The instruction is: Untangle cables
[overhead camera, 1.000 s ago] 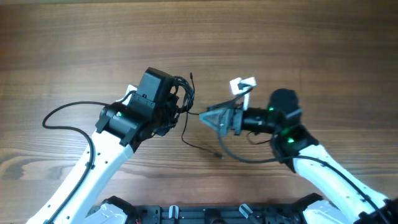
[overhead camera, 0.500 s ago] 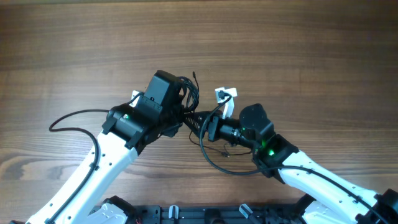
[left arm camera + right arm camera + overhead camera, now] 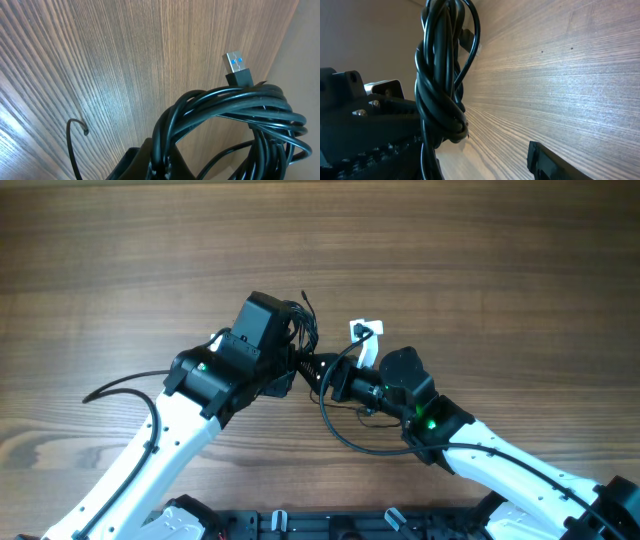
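A coiled bundle of black cable hangs at the centre of the table, pinched in my left gripper. In the left wrist view the left gripper is shut on the bundle, and a USB plug sticks out of the top. My right gripper is open right beside the bundle. In the right wrist view the twisted bundle hangs by the left side of the open right gripper, and only the right finger shows clearly. A white camera bracket sits just behind the right gripper.
A black cable loop runs from the white camera bracket round under the right arm. The left arm's own black cable loops out beside it. The wooden table stretches behind both arms.
My right gripper has moved left up to the bundle. The left gripper with the bundle has shifted slightly right. The white camera bracket and the cable loop have moved left with the right arm.
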